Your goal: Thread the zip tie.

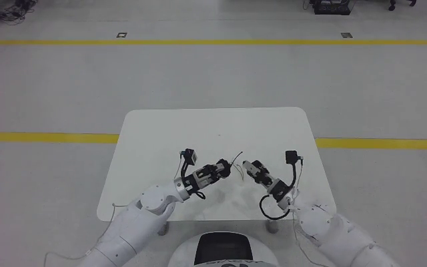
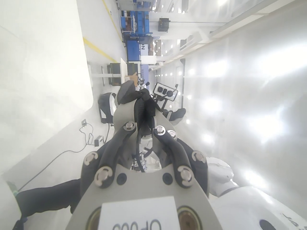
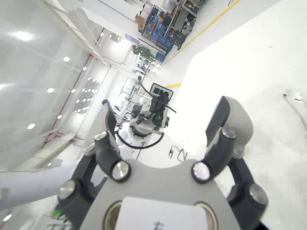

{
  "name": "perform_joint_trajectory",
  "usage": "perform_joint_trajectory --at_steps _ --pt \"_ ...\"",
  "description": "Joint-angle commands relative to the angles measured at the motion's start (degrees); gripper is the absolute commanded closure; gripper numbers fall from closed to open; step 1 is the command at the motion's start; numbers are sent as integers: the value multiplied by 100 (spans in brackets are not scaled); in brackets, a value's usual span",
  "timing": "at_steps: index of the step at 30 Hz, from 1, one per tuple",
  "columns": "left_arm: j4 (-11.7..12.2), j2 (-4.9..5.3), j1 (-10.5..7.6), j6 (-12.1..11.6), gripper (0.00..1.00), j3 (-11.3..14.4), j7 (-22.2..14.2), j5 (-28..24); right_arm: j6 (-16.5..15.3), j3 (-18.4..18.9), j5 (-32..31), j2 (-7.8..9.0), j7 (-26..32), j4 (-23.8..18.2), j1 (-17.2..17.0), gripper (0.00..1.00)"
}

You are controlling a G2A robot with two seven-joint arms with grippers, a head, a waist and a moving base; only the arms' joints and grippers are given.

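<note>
Two grippers face each other above the near half of the table (image 1: pixel 213 127). The left gripper (image 1: pixel 225 169) is clamped on the black zip tie (image 1: pixel 235 159), holding it off the tabletop. The right gripper (image 1: pixel 248 167) is just beside it, jaws apart and empty. No loop shows, so I judge the threading is not yet done.

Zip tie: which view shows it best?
Right wrist view: the zip tie sticks out of the left gripper, dark on white. Top view makes it a thin line; left wrist view: the fingers hide it.
</note>
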Motion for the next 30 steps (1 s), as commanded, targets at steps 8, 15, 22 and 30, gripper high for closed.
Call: perform_joint_trajectory --at_steps 8,15,22,30 --pt "147 -98 71 0 100 -277 -552 -335 0 2249 3018 -665 4683 873 -412 0" --pt "230 -188 96 0 100 -403 -901 -500 0 3265 3493 -1652 7132 2059 -275 0" --pt "172 -259 56 0 100 -451 -982 -465 0 3431 3273 -2017 7699 2371 -152 0" --pt "150 -277 84 5 100 -412 -888 -614 32 3412 3264 -2019 7587 2321 -158 0"
